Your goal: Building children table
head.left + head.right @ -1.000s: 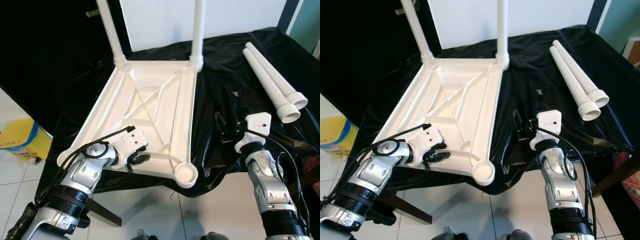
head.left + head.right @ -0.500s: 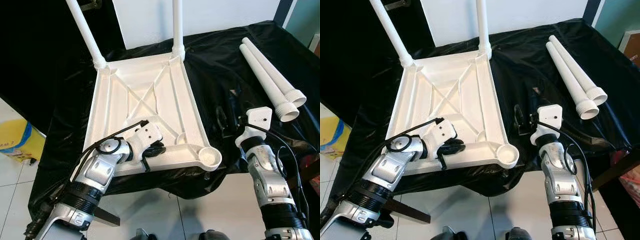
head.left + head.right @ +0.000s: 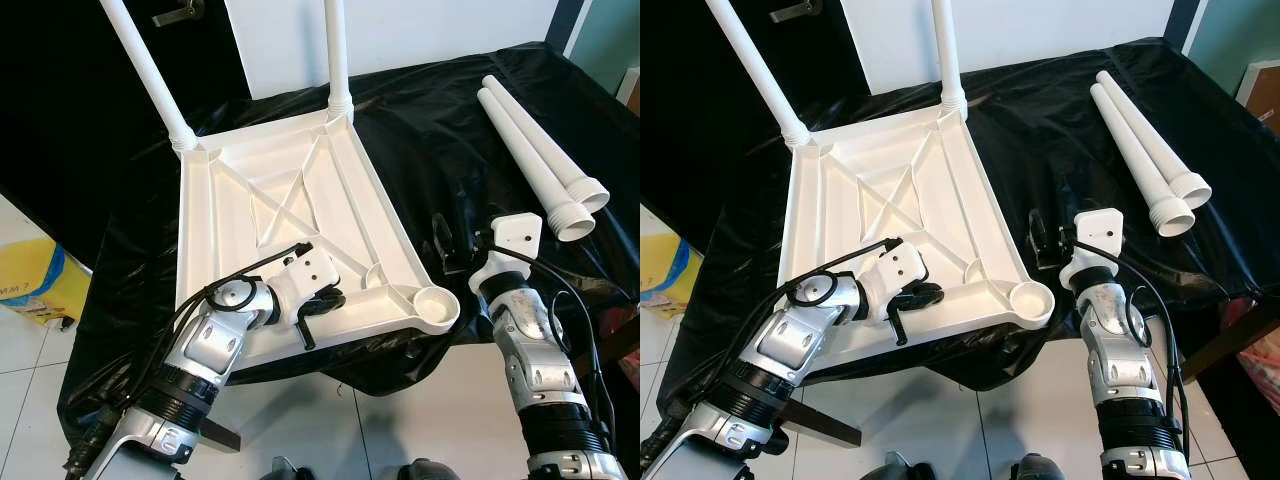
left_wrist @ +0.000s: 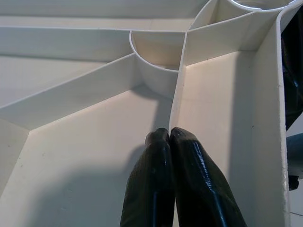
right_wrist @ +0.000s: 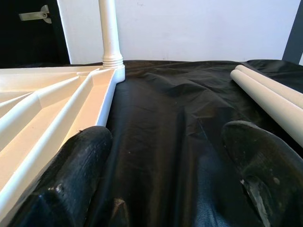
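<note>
- The white tabletop [image 3: 290, 215] lies upside down on the bench [image 3: 450, 130], which is draped in a black sheet; its ribbed underside faces up.
- Its long axis runs from near to far, skewed a little so the near end swings right.
- The near edge of the tabletop overhangs the bench's near edge, above the tiled floor [image 3: 30, 370].
- Two legs are fitted at the far corners: the far-left leg [image 3: 140, 70] leans up and left, the far-right leg [image 3: 336, 50] stands nearly upright. Both are cut off by the top of the head views.
- The near-right corner socket [image 3: 437, 300] is an open round cup.
- The near-left corner is hidden behind the left arm.
- Left claw [image 4: 169, 137]: fingers pressed together, tips pinching a rib of the tabletop between them, close to the near edge.
- Right claw [image 5: 168, 156]: fingers spread wide, low over bare black sheet just right of the tabletop's right edge, touching nothing.
- Two loose legs [image 3: 535, 150] lie side by side at the far right, well apart from the tabletop, their flared ends pointing near-right.
- Open sheet lies between the tabletop and the loose legs.
</note>
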Tool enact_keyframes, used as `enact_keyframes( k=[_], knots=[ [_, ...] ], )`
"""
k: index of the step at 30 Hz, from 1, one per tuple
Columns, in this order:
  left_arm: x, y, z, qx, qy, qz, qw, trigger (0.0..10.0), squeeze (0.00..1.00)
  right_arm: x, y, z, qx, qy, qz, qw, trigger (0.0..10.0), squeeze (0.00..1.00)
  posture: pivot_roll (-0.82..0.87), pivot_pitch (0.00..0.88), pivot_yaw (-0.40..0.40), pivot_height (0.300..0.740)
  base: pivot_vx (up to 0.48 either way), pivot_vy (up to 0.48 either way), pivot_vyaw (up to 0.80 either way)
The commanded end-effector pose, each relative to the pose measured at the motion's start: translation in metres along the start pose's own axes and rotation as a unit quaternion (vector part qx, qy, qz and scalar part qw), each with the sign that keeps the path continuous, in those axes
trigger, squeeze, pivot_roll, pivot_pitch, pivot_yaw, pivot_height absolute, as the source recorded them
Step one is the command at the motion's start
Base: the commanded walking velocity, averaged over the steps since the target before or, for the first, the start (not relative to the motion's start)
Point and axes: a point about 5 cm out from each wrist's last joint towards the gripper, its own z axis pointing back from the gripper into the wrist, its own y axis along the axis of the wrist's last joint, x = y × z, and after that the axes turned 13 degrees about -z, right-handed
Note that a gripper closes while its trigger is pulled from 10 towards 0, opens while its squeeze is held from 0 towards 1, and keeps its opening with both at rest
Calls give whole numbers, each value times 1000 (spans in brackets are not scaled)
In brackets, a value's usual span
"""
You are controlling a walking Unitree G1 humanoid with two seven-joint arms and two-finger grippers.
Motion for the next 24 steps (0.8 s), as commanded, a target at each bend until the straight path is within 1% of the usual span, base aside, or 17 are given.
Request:
enact_keyframes(
  k=[1, 2, 3, 4, 6, 9, 10, 11, 12, 13, 15, 17, 19, 20, 24],
  knots=[
    [-13, -10, 6, -38, 92, 12, 995, 10000, 0, -1, 0, -2, 4, 0, -2, 1000, 10000, 0, -91, 57, 99, 740, 0, 0, 0],
    [-13, -10, 6, -38, 92, 12, 995, 10000, 0, -1, 0, -2, 4, 0, -2, 1000, 10000, 0, -91, 57, 99, 740, 0, 0, 0],
    [-16, -8, 7, -34, 102, 11, 994, 10000, 0, -2, 0, -2, 7, -2, -3, 1000, 10000, 0, -73, 53, 107, 740, 0, 0, 0],
    [-23, 1, 9, -7, 121, 14, 993, 10000, 1000, -3, -1, -3, 8, -8, -4, 1000, 10000, 0, -40, 47, 97, 740, 0, 0, 0],
    [-32, 15, 12, 34, 151, 19, 988, 10000, 1000, -4, -3, -5, 9, -15, -7, 1000, 10000, 0, -32, 43, 88, 740, 0, 0, 0],
    [-35, 20, 14, 46, 165, 18, 985, 10000, 1000, -4, -3, -7, 8, -17, -7, 1000, 10000, 0, -26, 42, 81, 740, 0, 0, 0],
    [-37, 25, 16, 64, 175, 15, 982, 10000, 180, -4, -2, -9, 8, -19, -5, 1000, 10000, 0, -23, 41, 76, 740, 0, 0, 0],
    [-38, 30, 17, 78, 182, 12, 980, 10000, 0, -3, -2, -11, 8, -22, -2, 1000, 10000, 0, -21, 41, 75, 740, 0, 0, 0],
    [-39, 36, 20, 98, 186, 14, 977, 10000, 0, -3, -1, -13, 9, -24, -2, 1000, 10000, 0, -15, 39, 69, 740, 0, 0, 0],
    [-39, 36, 20, 98, 186, 14, 977, 10000, 0, -3, -1, -13, 9, -24, -2, 1000, 10000, 0, -15, 39, 69, 740, 0, 0, 0],
    [-38, 42, 23, 119, 184, 13, 976, 10000, 0, -2, 0, -16, 10, -26, -2, 1000, 10000, 0, -14, 39, 64, 740, 0, 0, 0],
    [-36, 44, 24, 123, 178, 9, 976, 10000, 0, -2, 1, -16, 10, -27, -2, 1000, 10000, 0, -13, 39, 61, 740, 0, 0, 0],
    [-34, 47, 25, 139, 167, 16, 976, 10000, 0, -1, 0, -18, 7, -29, 0, 1000, 10000, 0, -11, 40, 53, 740, 0, 0, 0],
    [-34, 47, 25, 139, 167, 16, 976, 10000, 0, -1, 0, -18, 7, -29, 0, 1000, 10000, 0, -11, 40, 53, 740, 0, 0, 0],
    [-35, 54, 27, 165, 178, 25, 970, 10000, 0, 2, -3, -18, -5, -41, 2, 999, 10000, 0, -11, 48, 43, 740, 0, 0, 0]
  ],
)
